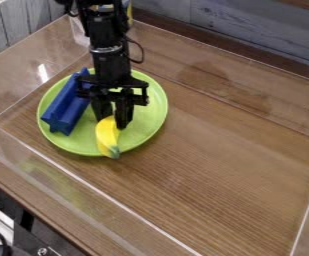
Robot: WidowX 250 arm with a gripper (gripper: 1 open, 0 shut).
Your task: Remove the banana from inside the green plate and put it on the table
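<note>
Camera view: the black gripper [113, 117] points almost straight down over the green plate [150, 128], its fingers clamped on the upper end of the banana [107, 137]. The banana lies inside the plate, at its near rim, dark tip toward the camera. A blue block [65, 103] rests on the plate's left side. The plate sits on the wood-grain table [224, 150].

A small yellow banana [107, 136] is seen lying on the near part of the round lime-green plate [150, 122].
</note>
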